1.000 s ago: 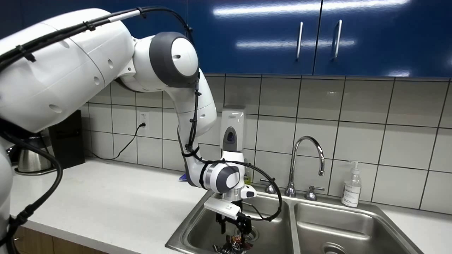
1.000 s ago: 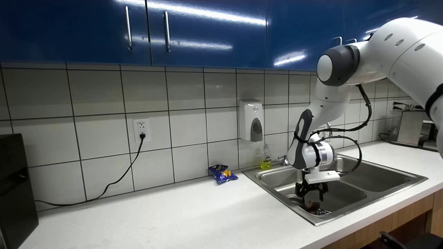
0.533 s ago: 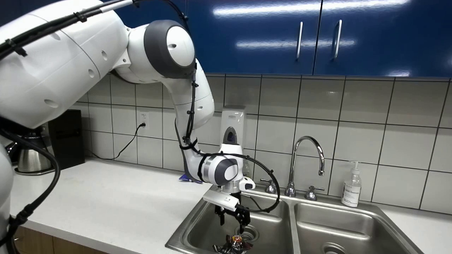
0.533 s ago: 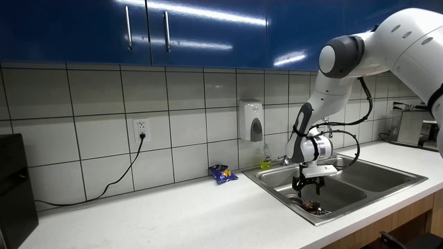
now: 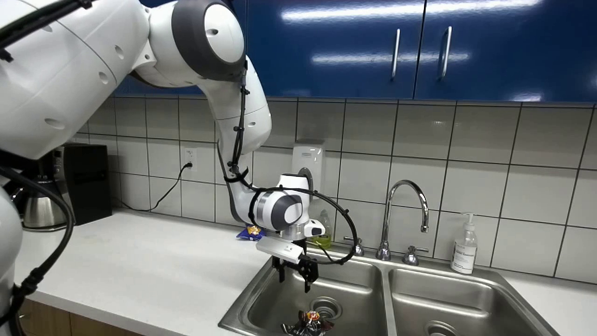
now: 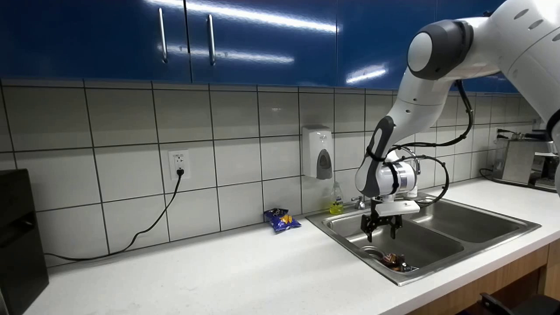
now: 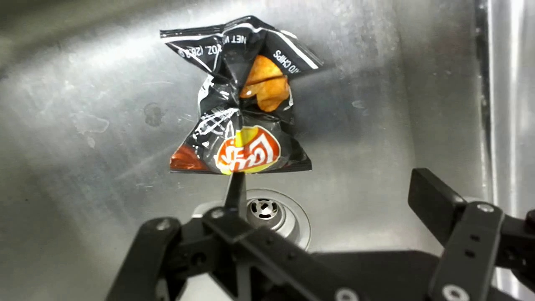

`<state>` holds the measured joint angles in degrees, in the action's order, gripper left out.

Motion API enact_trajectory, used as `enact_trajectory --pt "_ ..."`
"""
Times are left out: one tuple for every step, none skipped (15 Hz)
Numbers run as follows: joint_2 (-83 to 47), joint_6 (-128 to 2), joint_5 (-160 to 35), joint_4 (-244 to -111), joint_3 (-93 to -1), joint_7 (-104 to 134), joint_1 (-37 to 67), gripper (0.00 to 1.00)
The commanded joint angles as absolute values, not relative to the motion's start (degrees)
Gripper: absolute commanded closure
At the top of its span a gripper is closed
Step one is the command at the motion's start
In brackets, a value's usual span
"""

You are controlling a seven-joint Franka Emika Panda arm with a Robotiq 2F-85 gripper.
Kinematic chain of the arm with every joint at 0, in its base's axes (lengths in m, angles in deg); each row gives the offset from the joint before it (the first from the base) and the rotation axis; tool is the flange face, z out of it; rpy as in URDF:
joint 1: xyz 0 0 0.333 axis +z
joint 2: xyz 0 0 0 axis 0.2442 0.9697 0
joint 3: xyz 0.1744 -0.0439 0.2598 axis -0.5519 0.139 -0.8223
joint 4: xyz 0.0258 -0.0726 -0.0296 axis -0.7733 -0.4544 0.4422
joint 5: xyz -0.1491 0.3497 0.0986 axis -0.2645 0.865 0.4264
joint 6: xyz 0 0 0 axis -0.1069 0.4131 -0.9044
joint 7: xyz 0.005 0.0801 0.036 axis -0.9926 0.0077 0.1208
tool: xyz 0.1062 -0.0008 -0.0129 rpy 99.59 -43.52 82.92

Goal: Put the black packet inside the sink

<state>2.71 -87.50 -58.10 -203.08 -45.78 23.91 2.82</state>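
Upper middle of the wrist view: black packet [image 7: 238, 100] lies on the floor of the sink [image 7: 363, 146], where the task wants it. I've the gripper [image 7: 328, 182] overhead, fingers [image 7: 434, 205] apart, nothing between, presumably to avoid snagging it.

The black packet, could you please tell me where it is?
In an exterior view, the packet lies in the left sink basin, close to the drain.

The white arm [image 5: 224, 98] arches over, its black pincer [image 6: 381, 238] pointing down, spread wide.
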Motion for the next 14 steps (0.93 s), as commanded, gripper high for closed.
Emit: enact_trajectory --pt "-2.7 -88.8 -58.5 -208.8 -46.9 24.9 3.5 0.0" --pt "-3.6 -88.9 -58.6 -209.7 -47.0 25.0 3.9 0.0" --pt "-4.3 -89.0 -58.7 -210.5 -47.2 25.2 4.2 0.0" --pt "-5.0 -89.2 -58.8 -211.5 -47.5 25.3 4.6 0.0" --pt "-5.7 -89.2 -59.2 -212.4 -47.5 25.4 5.3 0.0" --pt "-6.3 -89.3 -59.6 -213.3 -47.6 25.5 5.8 0.0" --pt "-6.9 -89.4 -60.1 -214.4 -47.6 25.6 6.6 0.0" --pt "-7.5 -89.5 -60.7 -215.3 -47.6 25.7 7.3 0.0" --pt "-8.0 -89.4 -61.3 -216.2 -47.6 25.6 8.1 0.0" --pt "-8.4 -89.6 -62.1 -217.0 -47.5 25.5 9.0 0.0" --pt "-8.7 -89.7 -62.8 -217.8 -47.5 25.4 9.8 0.0" --pt "-9.1 -89.5 -63.5 -218.5 -47.4 25.3 10.7 0.0" --pt "-9.4 -89.4 -64.1 -219.0 -47.5 25.3 11.3 0.0" --pt "-9.6 -89.3 -64.5 -219.5 -47.6 25.3 11.8 0.0"
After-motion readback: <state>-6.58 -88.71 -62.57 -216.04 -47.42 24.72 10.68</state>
